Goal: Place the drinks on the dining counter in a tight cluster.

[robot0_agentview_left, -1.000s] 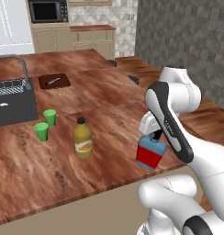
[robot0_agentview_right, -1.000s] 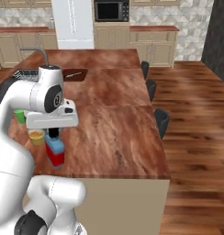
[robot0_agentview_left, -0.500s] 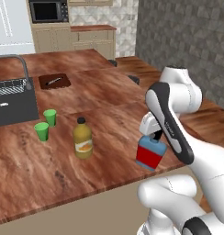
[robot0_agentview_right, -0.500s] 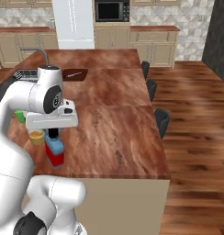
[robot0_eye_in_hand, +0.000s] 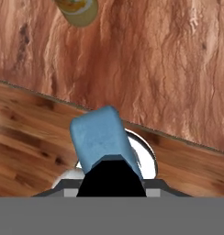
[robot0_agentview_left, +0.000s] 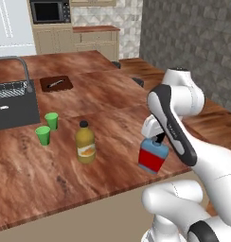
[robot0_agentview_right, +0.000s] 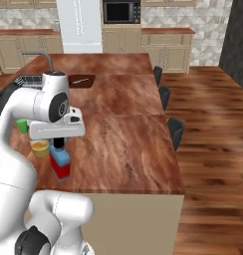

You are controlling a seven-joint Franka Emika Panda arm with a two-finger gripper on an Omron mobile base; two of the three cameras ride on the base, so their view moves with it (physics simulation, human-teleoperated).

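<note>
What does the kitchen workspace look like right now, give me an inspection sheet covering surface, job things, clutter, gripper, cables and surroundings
Surface: glossy wood-grain island with inset sink.
Job's things: amber bottle upright on the island; blue flask tilted near the front edge, apart from it.
Clutter: two green cups by the sink; dark board behind.
Gripper: gripper shut on the blue flask at its cap.
Cables: nothing seen.
Surroundings: microwave, tan cabinets, dark stools, wood floor.
</note>
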